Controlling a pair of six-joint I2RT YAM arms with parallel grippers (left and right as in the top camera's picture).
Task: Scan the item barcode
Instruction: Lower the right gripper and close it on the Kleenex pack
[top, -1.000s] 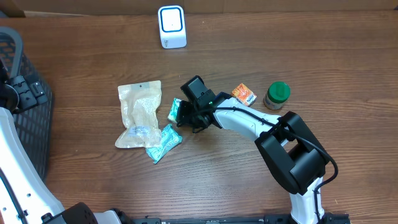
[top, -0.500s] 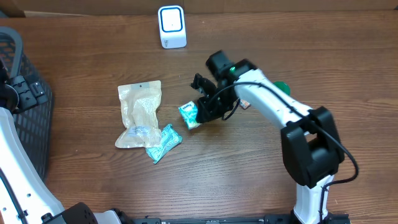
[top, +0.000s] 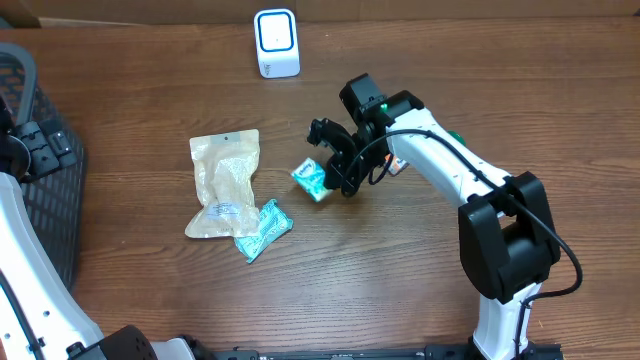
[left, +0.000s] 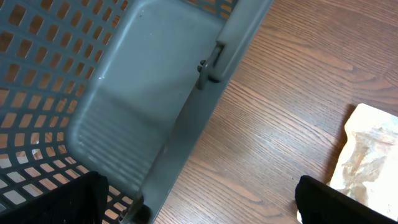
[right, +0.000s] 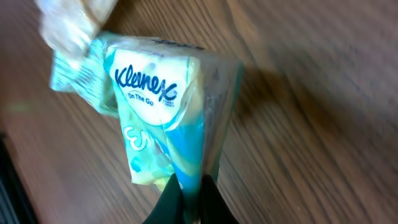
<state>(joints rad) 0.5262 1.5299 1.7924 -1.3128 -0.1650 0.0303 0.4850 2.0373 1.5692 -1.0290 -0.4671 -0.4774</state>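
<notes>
Pinches with the right gripper (top: 328, 180) only the thin seam of the tissue pack (top: 311, 180), hanging just over the table, well apart from the scanner (top: 276, 43). Can slip or twist on the way, hiding the barcode. Holds the left gripper (left: 199, 205) wide open, empty, above the basket's edge.

Looks like a mock shop checkout rigged on a lab bench, folks; the white barcode scanner (top: 276, 42) stands at the far edge of a wood-grain table (top: 150, 300); well to the scanner's left there's a grey slotted shopping basket (top: 62, 215); in front of the scanner, small packaged goods: a Kleenex tissue pack (top: 311, 179), a beige pouch (top: 225, 185), a teal packet (top: 262, 230); a white-and-black robot arm (top: 440, 165) reaches in from the scanner's right; brown cardboard (top: 450, 8) lines the edge behind the scanner.
</notes>
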